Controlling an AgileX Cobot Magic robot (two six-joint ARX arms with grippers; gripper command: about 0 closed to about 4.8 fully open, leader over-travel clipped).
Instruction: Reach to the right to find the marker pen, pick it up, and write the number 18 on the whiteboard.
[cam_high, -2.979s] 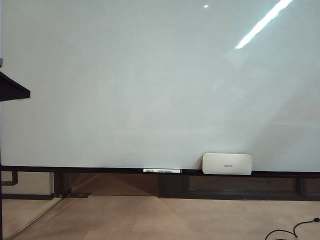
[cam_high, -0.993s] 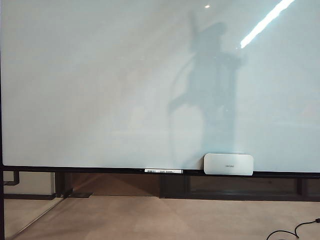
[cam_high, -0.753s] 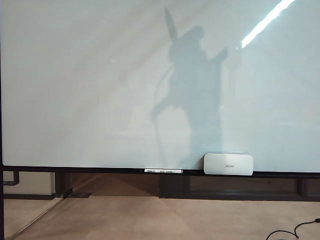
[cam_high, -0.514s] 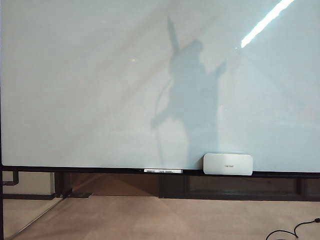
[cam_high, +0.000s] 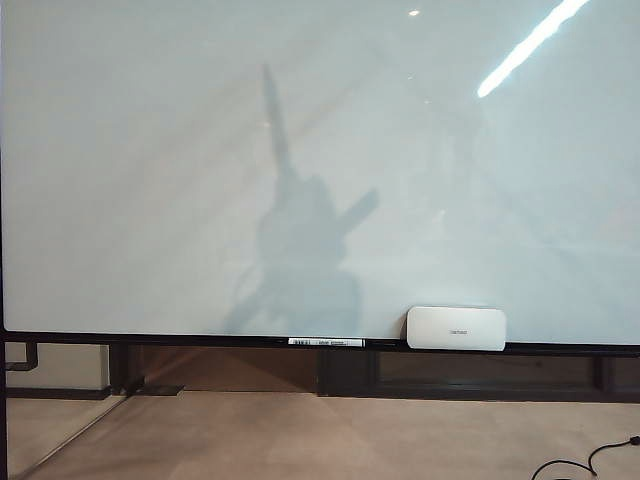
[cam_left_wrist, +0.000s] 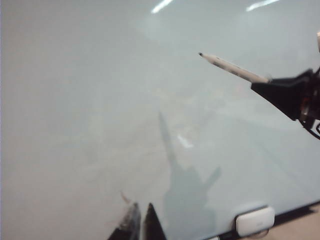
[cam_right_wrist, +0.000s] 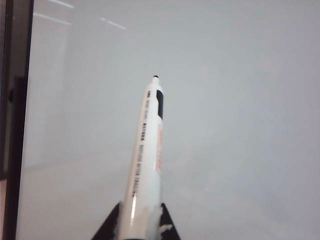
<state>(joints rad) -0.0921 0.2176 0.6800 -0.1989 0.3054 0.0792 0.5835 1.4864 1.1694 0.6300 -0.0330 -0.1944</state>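
Observation:
The whiteboard (cam_high: 150, 150) fills the exterior view, where neither gripper shows, only an arm-and-pen shadow (cam_high: 300, 240). My right gripper (cam_right_wrist: 140, 205) is shut on the marker pen (cam_right_wrist: 150, 150), a white printed barrel with a black tip pointing at the whiteboard (cam_right_wrist: 240, 100). In the left wrist view the right gripper (cam_left_wrist: 270, 85) holds the marker pen (cam_left_wrist: 232, 68) with its tip well away from the whiteboard (cam_left_wrist: 75, 100). My left gripper (cam_left_wrist: 140, 220) is shut and holds nothing, well away from the board. No number 18 shows; the surface is unmarked.
A white rounded eraser (cam_high: 455, 328) sticks near the board's bottom ledge, also visible as the eraser (cam_left_wrist: 255, 221). A white barcode label is stuck on the ledge. A black cable (cam_high: 585, 462) lies on the floor. The board's black frame (cam_right_wrist: 17, 125) runs along one edge.
The shadow of the arm and pen has slid left and downward across the board. Three seconds ago there was no shadow, and a dark shape at the left edge has gone.

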